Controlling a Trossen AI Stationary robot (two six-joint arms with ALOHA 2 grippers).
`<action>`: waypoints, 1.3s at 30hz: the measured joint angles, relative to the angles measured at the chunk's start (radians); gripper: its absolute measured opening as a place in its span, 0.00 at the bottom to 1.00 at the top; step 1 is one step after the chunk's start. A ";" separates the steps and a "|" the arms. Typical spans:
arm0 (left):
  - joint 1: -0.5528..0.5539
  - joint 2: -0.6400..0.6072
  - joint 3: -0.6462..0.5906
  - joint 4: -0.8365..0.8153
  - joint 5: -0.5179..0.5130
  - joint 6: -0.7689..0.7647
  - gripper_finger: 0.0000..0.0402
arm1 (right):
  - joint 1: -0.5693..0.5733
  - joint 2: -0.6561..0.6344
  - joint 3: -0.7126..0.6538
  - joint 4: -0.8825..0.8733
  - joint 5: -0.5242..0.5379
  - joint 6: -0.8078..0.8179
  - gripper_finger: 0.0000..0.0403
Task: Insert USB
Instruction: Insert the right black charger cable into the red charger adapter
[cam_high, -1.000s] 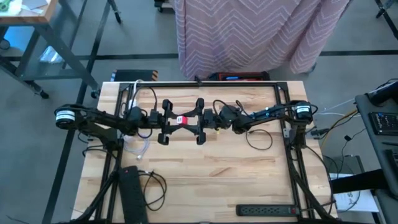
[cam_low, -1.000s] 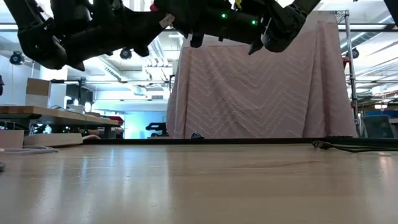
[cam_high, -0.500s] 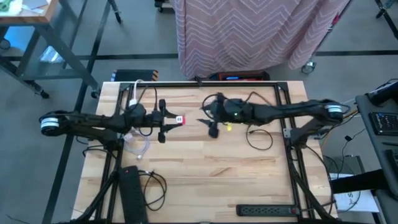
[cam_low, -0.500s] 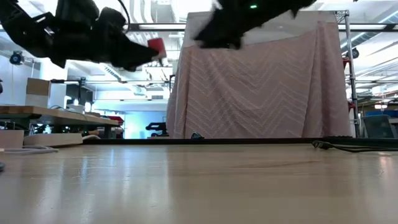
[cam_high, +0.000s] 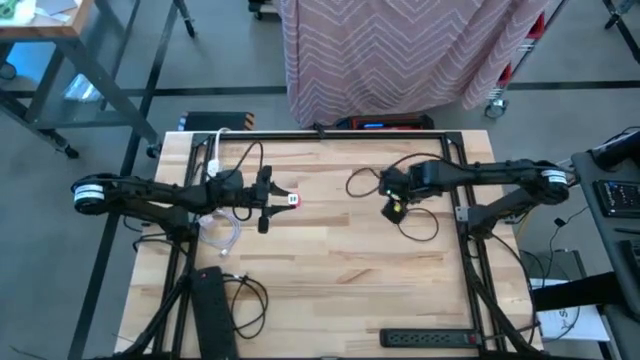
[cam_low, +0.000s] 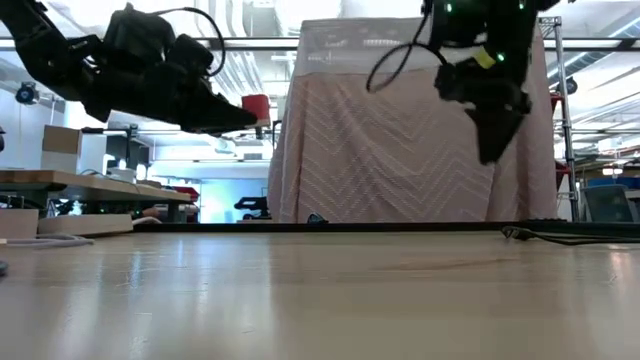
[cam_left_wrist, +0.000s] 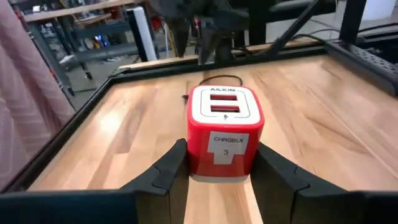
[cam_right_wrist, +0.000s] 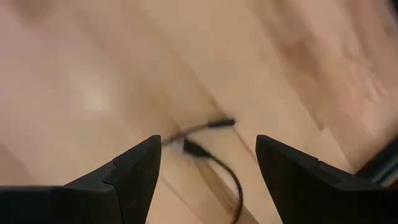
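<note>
In the left wrist view, the left gripper (cam_left_wrist: 217, 177) is clenching a red charger block (cam_left_wrist: 224, 130) at the centre of the frame, one finger (cam_left_wrist: 168, 171) pressed on each flank, so that its white face with two USB slots is pointing toward the wrist camera. That hold looks chosen to present the slots to the other arm. In the high view the block (cam_high: 292, 199) is sitting left of centre, and the low view, where it shows in the upper left (cam_low: 256, 106), is placing it well above the wooden table (cam_high: 330, 275).

Farther right in the high view, the right gripper (cam_high: 392, 208) is hovering over the right half of the table. Its own camera is looking down between released, widely parted fingers (cam_right_wrist: 134, 171) at a thin dark cable (cam_right_wrist: 214, 158) lying on the wood, its plug end (cam_right_wrist: 221, 123) near the middle of the frame. Nothing is between those fingers, so the USB plug is not yet picked up; the gripper appears lined up above it for a grasp. The two grippers are well apart.

At the top of the high view, beyond the table's far edge, a pink zigzag-patterned cloth (cam_high: 400, 50) is hanging.
</note>
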 joint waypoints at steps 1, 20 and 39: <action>0.000 0.001 0.000 -0.005 0.000 0.000 0.31 | 0.002 0.007 -0.016 0.004 -0.006 -0.038 0.62; -0.028 -0.049 -0.001 -0.012 0.051 0.120 0.31 | 0.002 0.263 -0.196 0.215 0.020 -0.450 0.47; -0.278 -0.047 -0.002 0.008 -0.346 0.631 0.31 | -0.053 0.196 -0.155 0.044 -0.127 -0.450 0.04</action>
